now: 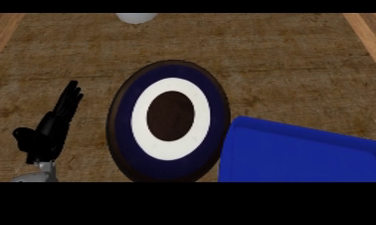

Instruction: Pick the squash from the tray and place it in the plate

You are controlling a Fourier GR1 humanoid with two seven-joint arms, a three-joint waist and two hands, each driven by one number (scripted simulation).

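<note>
- From my head camera I see a round plate (pixel 170 119) with a dark brown rim, a deep blue band, a white ring and a dark brown centre; it lies flat on the brown, mottled counter top (pixel 279 64), toward the near edge and roughly midway across.
- Nothing rests on the plate.
- A bright blue tray (pixel 294 154) fills the counter's near right corner; its raised left wall stands just beside the plate's right rim (touching or not, I cannot tell).
- I can find no squash anywhere: the part of the tray that shows is plain blue, and the tray runs out past the right and lower edges of my view.
- My black left hand (pixel 50 127) shows near the counter's near left corner, on a grey forearm; the fingers are straight and pointing away from me, the thumb stuck out to the left, holding nothing. It is apart from the plate.
- My right hand appears nowhere in this view.
- A small pale grey rounded object (pixel 135 17) sits at the far edge, cut off by the top of the view.
- Light wooden strips (pixel 361 27) border the counter at both far corners.
- I can read no writing, brand or label on anything.
</note>
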